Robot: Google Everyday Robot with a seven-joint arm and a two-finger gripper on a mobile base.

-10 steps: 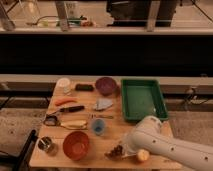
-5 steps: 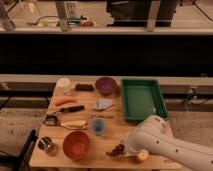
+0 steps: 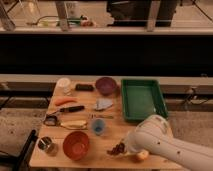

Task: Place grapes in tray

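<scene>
The grapes (image 3: 116, 149), a small dark purple-brown bunch, are held in my gripper above the wooden table near its front edge, right of the orange bowl (image 3: 76, 144). My white arm comes in from the lower right and covers the gripper (image 3: 131, 148), which sits right at the grapes' right end. A round orange-yellow fruit (image 3: 142, 155) peeks out under the arm. The green tray (image 3: 142, 98) stands at the table's far right, apart from the grapes and showing nothing inside.
A purple bowl (image 3: 106, 85), white cup (image 3: 63, 83), black block (image 3: 84, 87), carrot (image 3: 65, 100), knife (image 3: 70, 109), blue cup (image 3: 98, 126), banana (image 3: 74, 124), grey cloth (image 3: 104, 104) and metal can (image 3: 46, 144) are spread over the table's left half.
The arm has risen slightly with the grapes; the other objects stay where they were.
</scene>
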